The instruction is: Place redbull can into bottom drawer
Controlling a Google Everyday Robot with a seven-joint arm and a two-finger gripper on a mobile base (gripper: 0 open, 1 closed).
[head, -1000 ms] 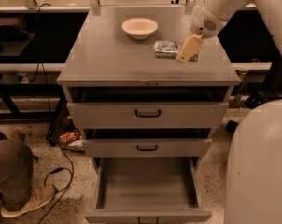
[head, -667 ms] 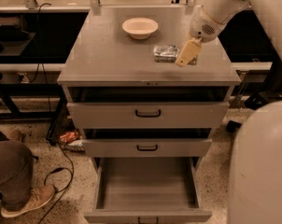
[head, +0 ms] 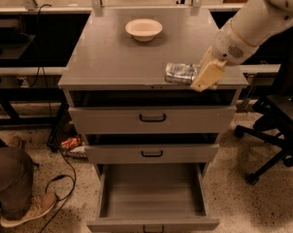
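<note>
Change vs. a second ago: the gripper (head: 204,76) and the redbull can (head: 179,73) have both come forward across the cabinet top (head: 112,57), from about mid-depth on the right side to right at the front edge, keeping the same relation to each other. The can travelling with the gripper reads as a grasp: jaws look closed on the can's right end, with one cream finger (head: 208,75) across it and the other hidden behind. The can lies on its side, long axis left-right. Cannot tell if it is lifted clear of the top or dragged on it. The arm (head: 253,23) reaches in from the upper right. For the task this means the pick looks done and the carry has begun; the can is now over the front edge of the top, with the drop still to come. Containers: bottom drawer (head: 151,195) is pulled well out, its grey floor bare, nothing in it. Top drawer (head: 153,118) and middle drawer (head: 151,153) are pushed in, contents not visible. The cream bowl (head: 156,27) sits at the back of the top, looks empty, well apart from the can.
</note>
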